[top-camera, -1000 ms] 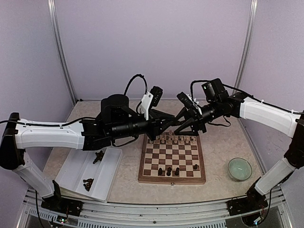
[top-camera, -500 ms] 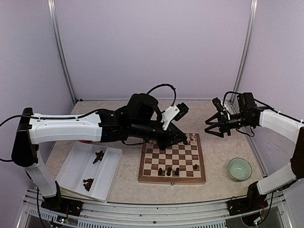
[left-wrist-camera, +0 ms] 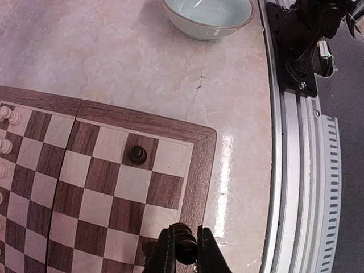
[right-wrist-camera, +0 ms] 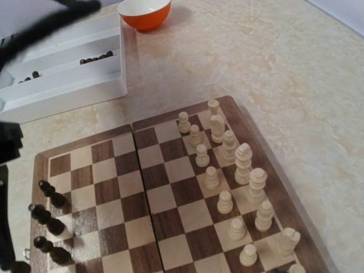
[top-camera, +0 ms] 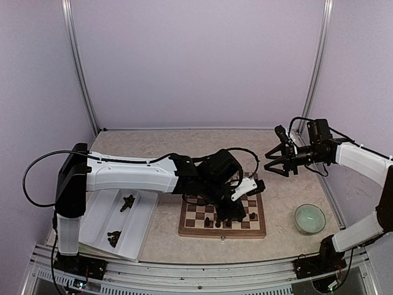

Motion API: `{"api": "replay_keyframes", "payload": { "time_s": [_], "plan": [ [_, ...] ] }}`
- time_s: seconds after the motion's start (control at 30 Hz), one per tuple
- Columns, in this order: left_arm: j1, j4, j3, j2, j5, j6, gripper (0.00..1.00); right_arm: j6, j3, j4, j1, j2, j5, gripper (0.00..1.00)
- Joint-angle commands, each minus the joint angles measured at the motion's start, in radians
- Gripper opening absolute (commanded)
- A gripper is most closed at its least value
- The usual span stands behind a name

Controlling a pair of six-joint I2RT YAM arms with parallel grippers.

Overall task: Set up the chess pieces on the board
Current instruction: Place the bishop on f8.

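Observation:
My left gripper (left-wrist-camera: 186, 232) is shut on a dark chess piece (left-wrist-camera: 185, 250) and hangs over the front right corner of the board (left-wrist-camera: 199, 170). In the top view that gripper (top-camera: 226, 216) sits low over the front row. One dark piece (left-wrist-camera: 137, 154) stands on a dark square near that corner, and others (right-wrist-camera: 50, 223) line the same edge. Cream pieces (right-wrist-camera: 243, 162) fill the two far rows. My right gripper (top-camera: 270, 164) hovers open and empty beyond the board's back right corner; its fingers are out of its own wrist view.
A white divided tray (top-camera: 101, 236) left of the board holds more dark pieces (top-camera: 128, 201). A pale green bowl (top-camera: 309, 218) sits right of the board, near the table's front rail (left-wrist-camera: 296, 170). An orange bowl (right-wrist-camera: 144, 12) stands behind the tray.
My left arm has swung from the board's back edge to its front right corner, carrying the dark piece. My right arm pulled back to the right, opened, then held still.

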Motion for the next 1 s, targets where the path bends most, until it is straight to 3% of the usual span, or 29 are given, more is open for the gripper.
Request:
{"api": "replay_keyframes", "payload": {
  "time_s": [0.0, 0.77, 0.97],
  "plan": [
    [-0.007, -0.050, 0.062, 0.041, -0.012, 0.042, 0.09, -0.023, -0.005, -0.008, -0.006, 0.003, -0.019, 0.66],
    [-0.018, -0.085, 0.114, 0.162, -0.075, 0.049, 0.15, -0.056, 0.000, -0.045, -0.005, 0.016, -0.043, 0.66],
    [-0.018, -0.082, 0.111, 0.165, -0.089, 0.047, 0.26, -0.063, 0.003, -0.052, -0.006, 0.021, -0.047, 0.66]
  ]
}}
